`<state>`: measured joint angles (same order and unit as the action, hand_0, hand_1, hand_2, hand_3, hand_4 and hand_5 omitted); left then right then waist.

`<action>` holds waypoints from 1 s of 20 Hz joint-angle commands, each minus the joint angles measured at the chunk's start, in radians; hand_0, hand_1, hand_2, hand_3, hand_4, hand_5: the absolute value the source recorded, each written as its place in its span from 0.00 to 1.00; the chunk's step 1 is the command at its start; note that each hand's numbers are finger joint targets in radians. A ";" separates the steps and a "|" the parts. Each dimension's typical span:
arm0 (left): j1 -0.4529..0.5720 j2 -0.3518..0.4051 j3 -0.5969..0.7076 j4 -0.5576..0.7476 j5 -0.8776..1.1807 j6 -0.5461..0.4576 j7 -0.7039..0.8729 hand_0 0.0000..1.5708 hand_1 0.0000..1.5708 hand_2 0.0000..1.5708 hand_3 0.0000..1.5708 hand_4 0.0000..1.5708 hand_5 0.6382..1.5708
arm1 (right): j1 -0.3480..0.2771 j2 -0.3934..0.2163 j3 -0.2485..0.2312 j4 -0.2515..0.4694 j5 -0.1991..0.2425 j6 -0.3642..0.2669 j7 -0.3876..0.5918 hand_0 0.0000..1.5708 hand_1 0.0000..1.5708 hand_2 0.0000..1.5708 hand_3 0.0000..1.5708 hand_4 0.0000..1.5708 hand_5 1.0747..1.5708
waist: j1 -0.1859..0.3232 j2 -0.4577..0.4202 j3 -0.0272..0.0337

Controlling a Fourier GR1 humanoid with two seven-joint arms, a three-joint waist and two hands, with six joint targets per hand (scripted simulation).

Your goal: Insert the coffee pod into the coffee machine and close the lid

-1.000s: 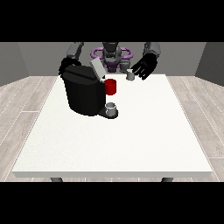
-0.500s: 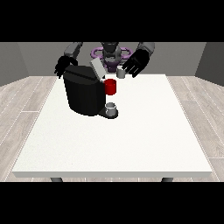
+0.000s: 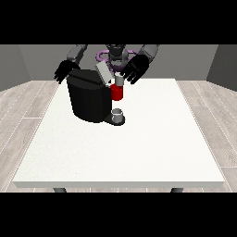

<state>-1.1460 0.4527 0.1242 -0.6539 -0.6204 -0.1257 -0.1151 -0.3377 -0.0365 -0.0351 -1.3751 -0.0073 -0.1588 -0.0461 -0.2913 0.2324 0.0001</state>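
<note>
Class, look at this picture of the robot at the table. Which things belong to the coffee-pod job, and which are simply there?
Part of the job:
- coffee machine
- its lid, tilted open
- coffee pod, small and grey, above the red part
- hand at the view's right, by the pod
- hand at the view's left, behind the machine

Simply there:
- cup at the machine's base
- white table

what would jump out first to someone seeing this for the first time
The big black coffee machine on the far left part of the white table, with its grey lid tilted up and a red part at its front above a small grey cup. Next, the two black hands: the hand at the view's right holding the small grey pod at its fingertips, the hand at the view's left behind the machine.
</note>
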 commanded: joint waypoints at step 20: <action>-0.069 -0.025 -0.009 0.019 -0.034 -0.028 0.024 0.75 0.75 0.81 0.77 0.33 1.00 | -0.002 0.003 -0.031 0.044 -0.023 0.000 -0.048 0.00 0.00 0.00 0.00 0.29 1.00 | 0.019 0.043 0.0004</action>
<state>-1.1812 0.4442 0.1208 -0.6265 -0.6462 -0.1485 -0.1265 -0.3181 -0.0329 -0.0483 -1.3779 -0.0236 -0.1586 -0.0669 -0.2899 0.2563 0.0001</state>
